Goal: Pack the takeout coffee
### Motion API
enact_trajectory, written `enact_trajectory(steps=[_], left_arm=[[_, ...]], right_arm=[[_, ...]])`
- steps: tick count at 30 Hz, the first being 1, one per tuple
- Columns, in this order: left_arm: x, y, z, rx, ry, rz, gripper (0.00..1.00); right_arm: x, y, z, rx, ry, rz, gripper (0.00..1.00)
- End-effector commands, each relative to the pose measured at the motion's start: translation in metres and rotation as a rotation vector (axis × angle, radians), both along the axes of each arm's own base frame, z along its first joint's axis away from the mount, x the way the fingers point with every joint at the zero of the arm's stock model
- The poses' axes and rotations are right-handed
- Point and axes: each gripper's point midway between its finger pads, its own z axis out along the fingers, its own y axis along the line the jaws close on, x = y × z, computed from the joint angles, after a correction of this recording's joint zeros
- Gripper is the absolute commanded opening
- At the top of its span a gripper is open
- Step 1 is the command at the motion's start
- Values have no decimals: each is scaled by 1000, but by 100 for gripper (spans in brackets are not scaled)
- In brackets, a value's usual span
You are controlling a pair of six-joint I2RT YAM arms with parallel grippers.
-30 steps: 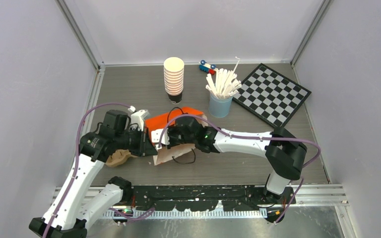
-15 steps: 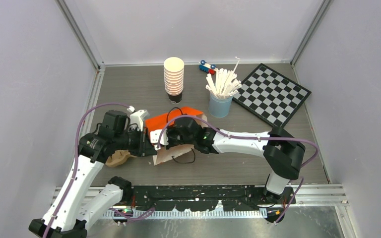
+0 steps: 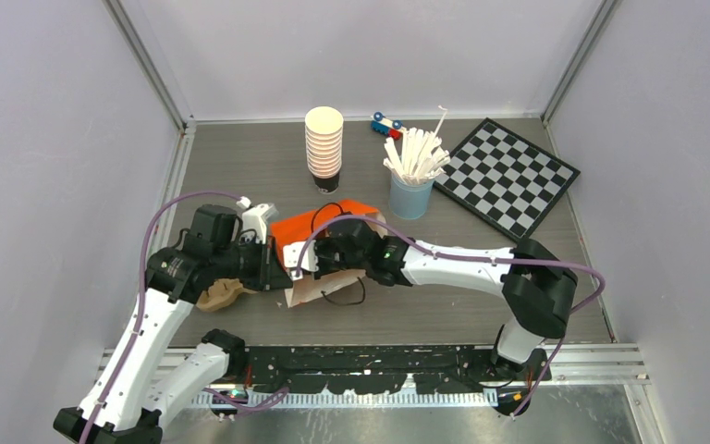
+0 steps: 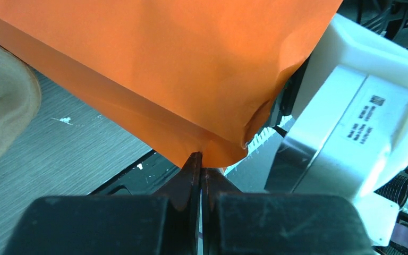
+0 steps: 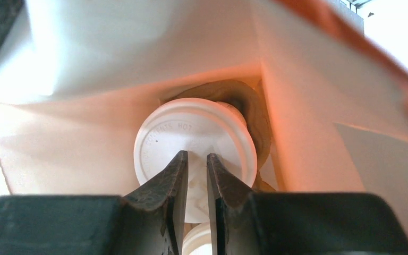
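Observation:
An orange paper bag [image 3: 307, 227] lies on its side mid-table, its white inside [image 3: 310, 289] showing at the mouth. My left gripper [image 3: 275, 265] is shut on the bag's orange edge [image 4: 212, 149], fingertips pinched together [image 4: 201, 166]. My right gripper [image 3: 330, 256] reaches into the bag's mouth. Inside, the round white sip lid of one takeout coffee [image 5: 191, 133] faces the right wrist camera. The right gripper [image 5: 196, 156] has its jaws a narrow gap apart in front of that lid; whether they pinch it is unclear. A second lid's rim [image 5: 197, 243] shows low between the fingers.
At the back stand a stack of lidless cream cups [image 3: 324, 139], a light-blue cup of white sticks [image 3: 411, 192], a small toy car [image 3: 386, 125] and a tilted chessboard [image 3: 507, 174]. A brown pulp piece [image 3: 219, 294] lies by the left arm.
The right arm's elbow has shifted slightly to the right. Both grippers stay at the bag's mouth as before.

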Motion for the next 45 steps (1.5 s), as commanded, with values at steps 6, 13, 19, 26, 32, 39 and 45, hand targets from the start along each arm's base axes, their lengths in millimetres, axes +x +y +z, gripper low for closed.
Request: enact_trajectory(steps=[6, 13, 19, 26, 32, 39, 45], left_arm=[[1, -7, 19, -67, -38, -4, 0], [1, -9, 22, -85, -42, 5, 0], [1, -11, 24, -99, -36, 6, 0], [1, -14, 29, -129, -34, 15, 0], [2, -16, 32, -145, -34, 25, 0], [4, -19, 36, -172, -34, 36, 0], [9, -25, 47, -220, -21, 57, 0]], right_arm=[[-7, -10, 37, 35, 1, -3, 25], [-15, -17, 49, 41, 47, -6, 26], [-18, -25, 60, 60, 81, -39, 28], [-17, -38, 81, 108, 105, -109, 28], [-16, -55, 101, 136, 99, -170, 29], [-12, -69, 127, 212, 112, -252, 29], [-1, -82, 162, 337, 122, -355, 31]])
